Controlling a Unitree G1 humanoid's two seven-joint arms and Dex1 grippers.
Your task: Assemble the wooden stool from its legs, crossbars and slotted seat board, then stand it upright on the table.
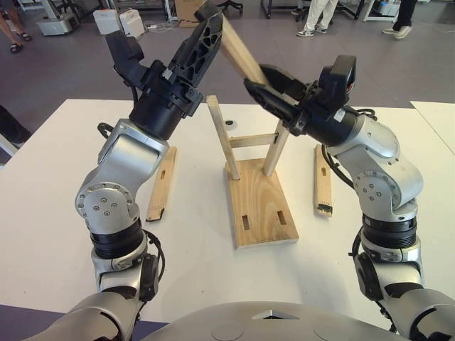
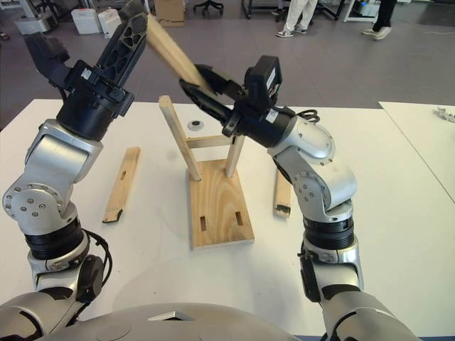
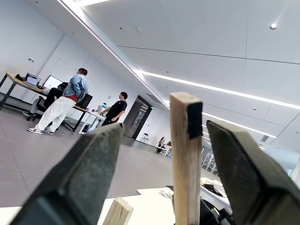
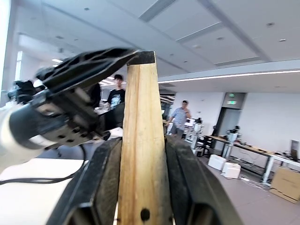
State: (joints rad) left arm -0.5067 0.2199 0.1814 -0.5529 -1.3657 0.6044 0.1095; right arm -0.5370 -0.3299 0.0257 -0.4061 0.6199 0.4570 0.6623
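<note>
Crossbar (image 1: 238, 53) aloft above the seat board (image 1: 261, 206), clamped in the closed fingers of the right gripper (image 4: 143, 145), its upper end between the open fingers of the left gripper (image 3: 164, 126); the left should probably close squarely before the right releases, lest the crossbar twist.

Head pair overlooks table (image 1: 192, 270) (wrists upward).

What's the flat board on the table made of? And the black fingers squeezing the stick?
Seat board: pale bare wood, grain lines show. Right gripper fingers clamping the crossbar: matte black, probably plastic or rubber; hard to tell.
</note>
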